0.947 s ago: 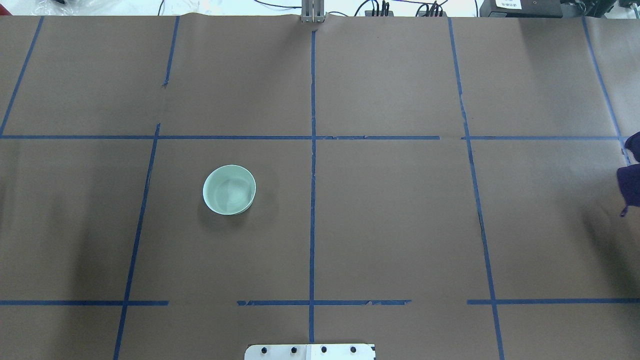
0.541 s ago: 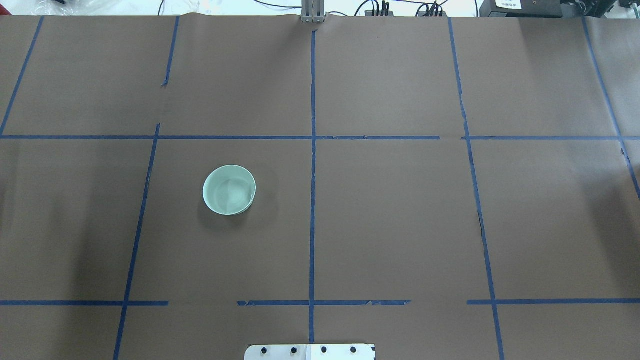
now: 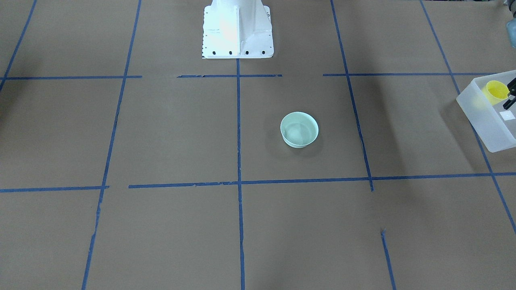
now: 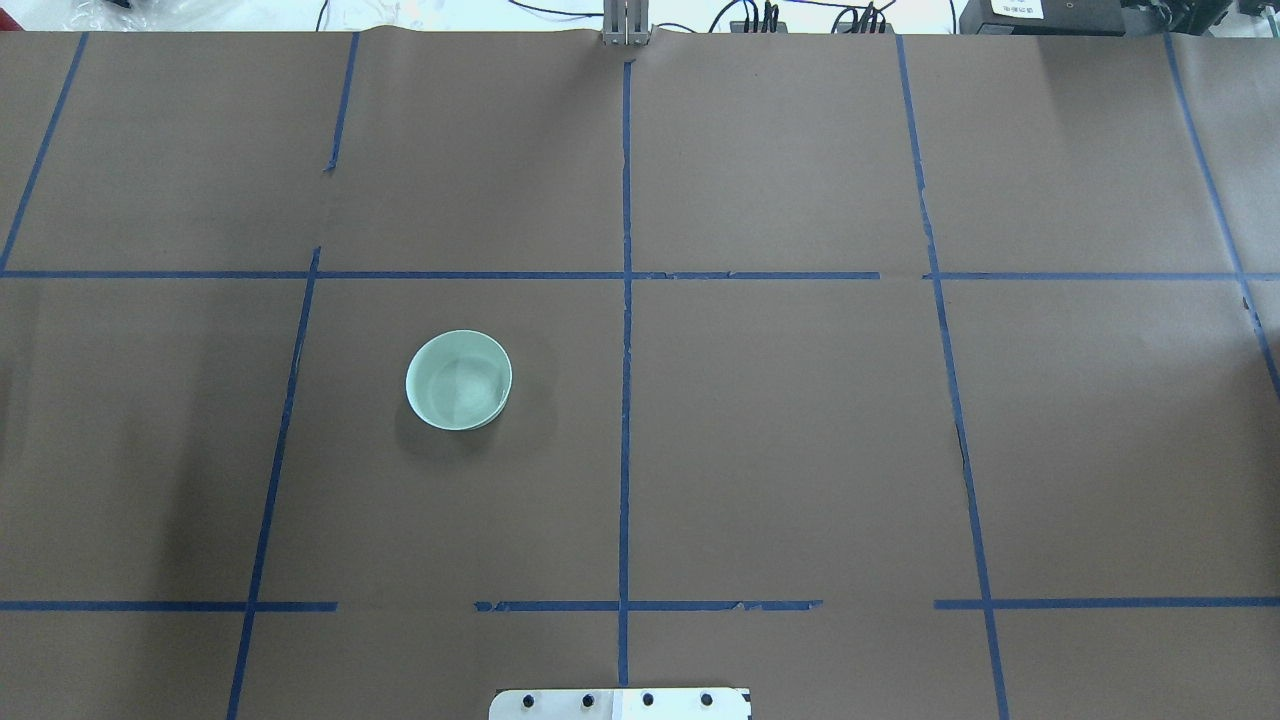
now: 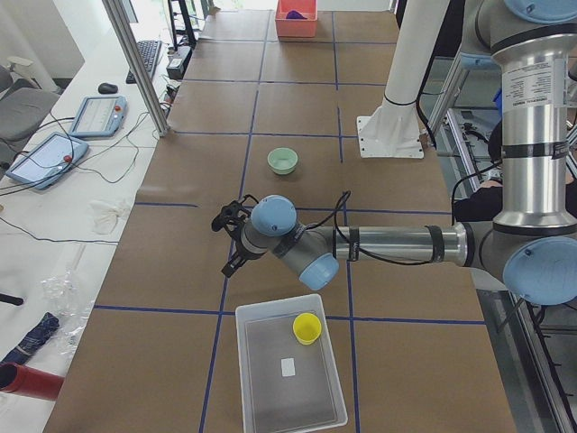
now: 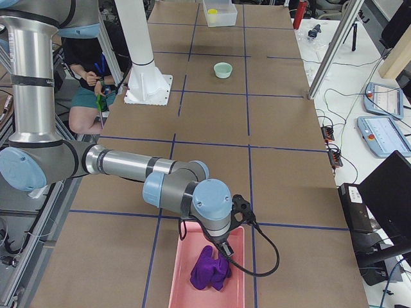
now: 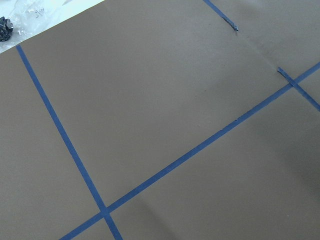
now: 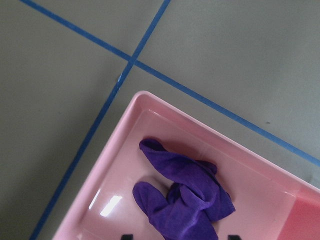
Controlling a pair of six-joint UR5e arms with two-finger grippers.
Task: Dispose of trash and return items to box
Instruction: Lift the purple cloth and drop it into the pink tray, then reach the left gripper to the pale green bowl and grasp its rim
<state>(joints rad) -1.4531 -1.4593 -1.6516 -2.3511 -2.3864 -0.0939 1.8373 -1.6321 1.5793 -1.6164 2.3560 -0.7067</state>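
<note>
The pale mint-green bowl stands upright on the brown table, left of the middle; it also shows in the front view. The yellow cup stands inside the frosted-white box at the table's left end, also in the left side view. My left gripper hovers over the table just beyond the box; it is open. My right gripper is open and empty above the purple cloth, which lies in a pink tray.
The white robot base stands at the table's near middle edge. Blue tape lines grid the brown paper. The pink tray is at the table's right end. A seated person is behind the base. Tablets lie off the far side.
The purple cloth seen at the overhead view's right edge has gone out of that view. The bowl has not moved.
</note>
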